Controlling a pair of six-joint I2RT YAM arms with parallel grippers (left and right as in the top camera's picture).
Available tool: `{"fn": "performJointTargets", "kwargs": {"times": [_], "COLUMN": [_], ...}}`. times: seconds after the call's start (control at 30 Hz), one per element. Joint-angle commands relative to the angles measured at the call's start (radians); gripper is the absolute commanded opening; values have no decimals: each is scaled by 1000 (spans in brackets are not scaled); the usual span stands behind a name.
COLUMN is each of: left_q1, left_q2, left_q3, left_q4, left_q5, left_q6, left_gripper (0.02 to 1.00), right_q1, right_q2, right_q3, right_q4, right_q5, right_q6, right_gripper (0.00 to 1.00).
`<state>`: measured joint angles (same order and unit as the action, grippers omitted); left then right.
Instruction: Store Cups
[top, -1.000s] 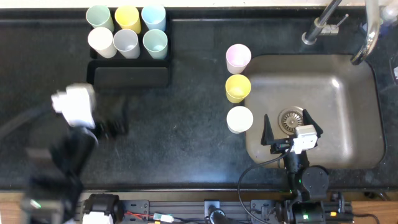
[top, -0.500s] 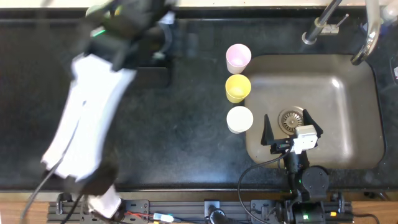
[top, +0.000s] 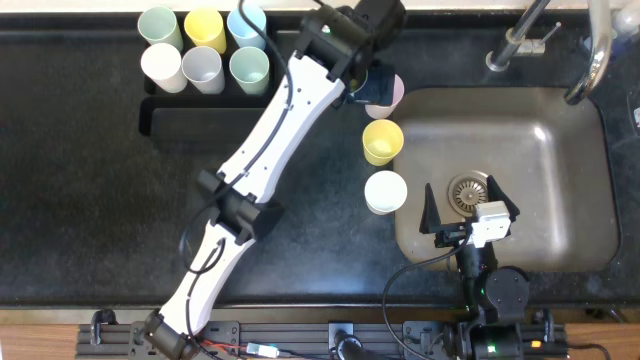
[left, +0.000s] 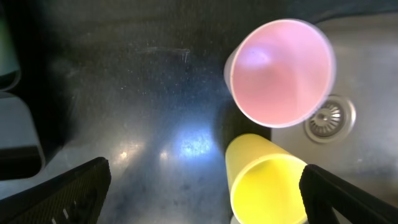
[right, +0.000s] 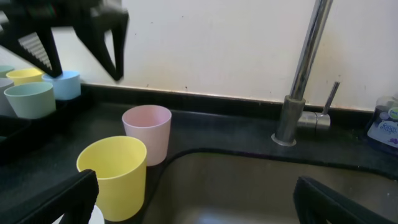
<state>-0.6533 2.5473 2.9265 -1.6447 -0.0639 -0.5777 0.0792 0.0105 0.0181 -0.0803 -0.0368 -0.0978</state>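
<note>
Tray (top: 210, 125) at counter's far left, six cups (top: 205, 50) upright in its back half. Left arm (top: 275, 130) crosses counter diagonally. Left claw (left: 208, 186) spread wide, empty, above pink cup (left: 280, 71). Yellow cup (top: 382, 141) crowds just beside pink; white cup (top: 385, 191) next, all along sink (top: 540, 150) edge. Right claw (top: 463, 192) spread wide, empty, over drain. Tap (right: 305, 68) behind sink.

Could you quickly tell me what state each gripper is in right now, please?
Left gripper: open, holding nothing, by the pink cup.
Right gripper: open, holding nothing, over the sink.
</note>
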Motion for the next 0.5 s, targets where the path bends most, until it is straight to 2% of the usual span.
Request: {"fn": "performJointTargets", "kwargs": {"times": [0.03, 0.4, 0.5], "left_q1": [-14, -16, -17], "left_q2": [78, 174, 196], "left_q3": [96, 151, 151], "left_q4": [-2, 21, 37], "left_q5": [10, 10, 13], "left_q6": [-28, -76, -86], "left_gripper": [1000, 1000, 952], "right_q1": [3, 3, 3], "right_q2": [-7, -7, -7], "right_q3": [-13, -13, -13], "right_q4": [5, 5, 5], "right_q5": [4, 4, 4], "right_q6": [8, 8, 8], "right_gripper": [996, 998, 998]}}
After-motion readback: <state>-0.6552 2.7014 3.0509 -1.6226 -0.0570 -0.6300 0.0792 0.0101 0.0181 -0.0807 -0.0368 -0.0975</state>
